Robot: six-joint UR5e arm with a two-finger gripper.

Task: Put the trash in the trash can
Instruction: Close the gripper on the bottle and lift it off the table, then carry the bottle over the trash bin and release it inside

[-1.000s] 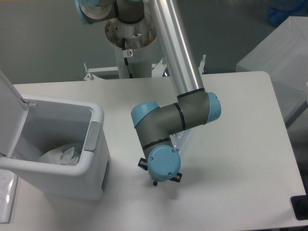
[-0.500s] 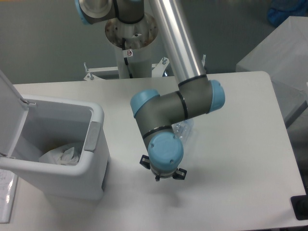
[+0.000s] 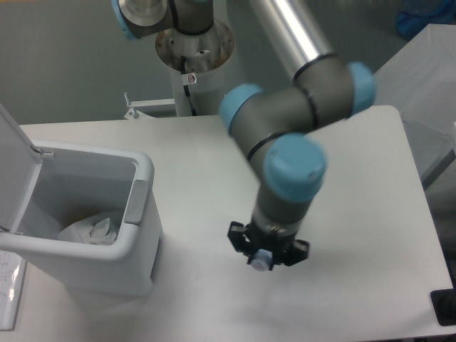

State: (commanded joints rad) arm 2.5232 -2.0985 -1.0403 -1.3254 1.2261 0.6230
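The white trash can (image 3: 144, 173) stands at the left of the table with its lid (image 3: 16, 167) flipped up. A crumpled white wrapper (image 3: 89, 230) lies inside it. My gripper (image 3: 262, 258) hangs over the table's front middle, to the right of the can and well apart from it. Its fingers are closed on a small pale, bluish piece of the clear bottle (image 3: 261, 261). The rest of the bottle is hidden under the gripper and wrist.
The arm's base column (image 3: 192, 64) rises behind the table's far edge. A grey-white box (image 3: 420, 85) stands off the right side. A dark object (image 3: 445, 306) sits at the front right corner.
The arm has swung right and risen toward the camera. The bottle that showed on the table behind the forearm no longer lies there. The wrapper in the can has not moved.
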